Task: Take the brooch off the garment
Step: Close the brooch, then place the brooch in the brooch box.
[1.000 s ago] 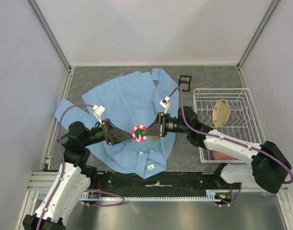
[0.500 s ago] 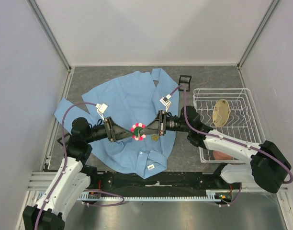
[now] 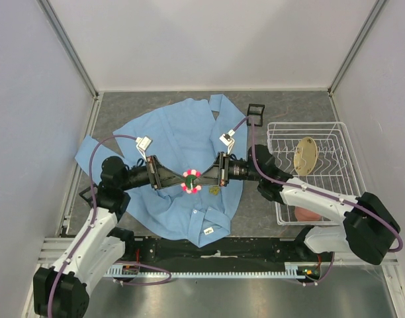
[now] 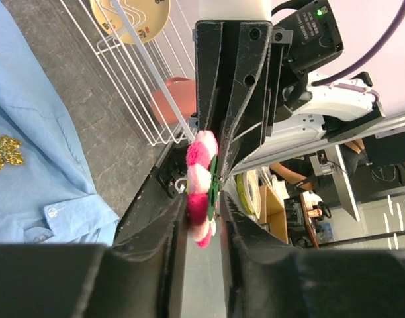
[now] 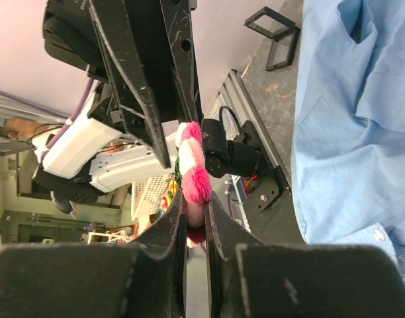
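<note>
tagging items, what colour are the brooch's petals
The brooch has alternating pink and white petals; clearest in the left wrist view.

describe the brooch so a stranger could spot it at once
Find the light blue shirt spread on the grey table. Over its lower middle, the left claw and right claw meet around the brooch. It is a round pink-and-white flower, unlike the flat dull gold emblem beside it on the cloth.
</note>
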Robot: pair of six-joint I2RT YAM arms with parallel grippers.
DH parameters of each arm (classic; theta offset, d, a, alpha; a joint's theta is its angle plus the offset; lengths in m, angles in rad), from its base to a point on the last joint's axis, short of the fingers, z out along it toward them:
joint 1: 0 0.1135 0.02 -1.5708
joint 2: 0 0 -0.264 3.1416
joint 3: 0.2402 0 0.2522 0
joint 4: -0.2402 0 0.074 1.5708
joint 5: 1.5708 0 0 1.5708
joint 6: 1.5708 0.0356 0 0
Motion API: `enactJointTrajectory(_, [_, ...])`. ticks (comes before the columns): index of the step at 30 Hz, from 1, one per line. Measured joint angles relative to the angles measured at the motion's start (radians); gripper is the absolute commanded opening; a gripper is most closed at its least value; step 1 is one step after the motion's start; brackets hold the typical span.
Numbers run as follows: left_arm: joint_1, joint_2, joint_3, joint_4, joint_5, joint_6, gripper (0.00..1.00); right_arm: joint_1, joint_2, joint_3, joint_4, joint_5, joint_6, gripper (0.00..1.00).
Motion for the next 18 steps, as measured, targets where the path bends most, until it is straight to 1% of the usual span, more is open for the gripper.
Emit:
enactJointTrajectory(1, [0.0,0.002,0.0,-0.001,0.0,-0.003,0.49,0.0,0.0,0.01,-0.026,0.003,-0.023,0.0])
enactJointTrajectory(3, [0.001,0.004,0.002,-0.025,-0.011,0.003,0.54,0.0,-0.005,0.045,-0.127,0.039,-0.092,0.0])
enactJointTrajectory(4, [0.001,0.003,0.005,-0.058,-0.028,0.009,0.64,0.001,-0.006,0.082,-0.216,0.073,-0.154,0.0])
enactJointTrajectory(6, [0.001,-0.002,0.021,-0.154,-0.09,0.038,0.65,0.001,-0.006,0.18,-0.399,0.193,-0.283,0.0])
enactJointTrajectory(7, [0.002,-0.005,0.031,-0.209,-0.125,0.059,0.65,0.0,0.0,0.251,-0.503,0.296,-0.359,0.0])
enactJointTrajectory(8, [0.002,-0.007,0.043,-0.255,-0.158,0.075,0.67,-0.001,0.008,0.296,-0.551,0.368,-0.409,0.0])
enactJointTrajectory(10, [0.002,-0.003,0.076,-0.35,-0.249,0.109,0.75,-0.002,0.047,0.406,-0.648,0.602,-0.537,0.0])
enactJointTrajectory(12, [0.002,0.017,0.109,-0.397,-0.32,0.135,0.75,-0.008,0.128,0.499,-0.7,0.838,-0.673,0.0])
enactJointTrajectory(14, [0.001,0.051,0.143,-0.424,-0.357,0.154,0.75,-0.02,0.232,0.581,-0.724,1.021,-0.79,0.0])
enactJointTrajectory(15, [-0.006,0.077,0.164,-0.433,-0.378,0.167,0.75,-0.03,0.296,0.618,-0.73,1.096,-0.852,0.0])
enactJointTrajectory(18, [-0.037,0.121,0.206,-0.454,-0.416,0.201,0.75,-0.069,0.454,0.668,-0.732,1.231,-1.008,0.0])
